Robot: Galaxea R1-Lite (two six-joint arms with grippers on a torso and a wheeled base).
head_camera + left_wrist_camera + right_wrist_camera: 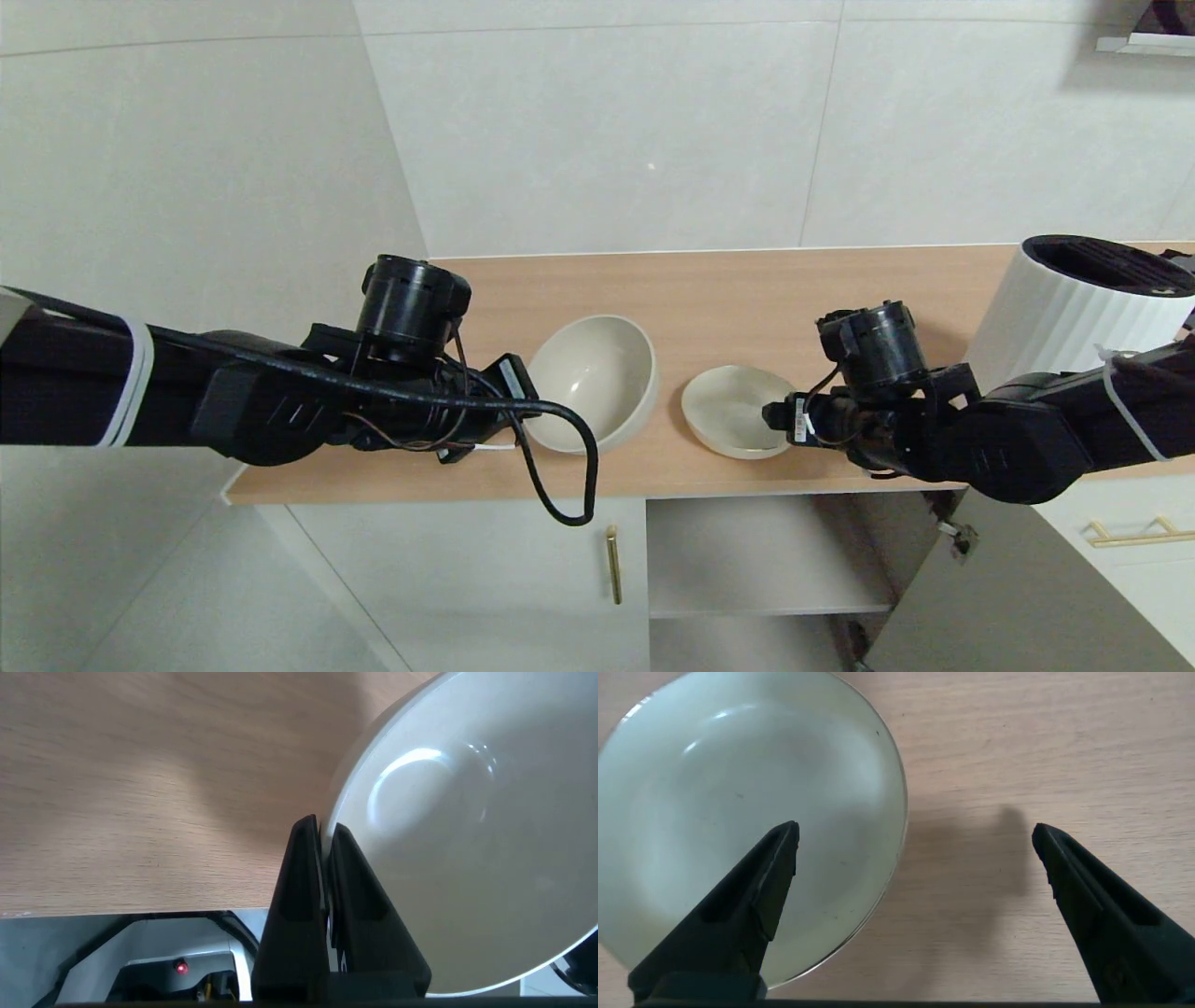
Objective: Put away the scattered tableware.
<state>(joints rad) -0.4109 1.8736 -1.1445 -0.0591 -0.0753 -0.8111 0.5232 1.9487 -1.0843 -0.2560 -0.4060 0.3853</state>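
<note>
Kitchen: tiled wall [597, 121], wooden counter [728, 289], cabinets [448, 579] below.

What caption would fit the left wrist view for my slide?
Left gripper shut on the rim of a tilted cream bowl over the wooden counter.

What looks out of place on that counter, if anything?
The bowl is tilted rather than sitting flat: the left gripper is shut on its rim and holds it tipped. The plate lies flat, with the open right gripper straddling its edge. Nothing looks spilled or broken.
</note>
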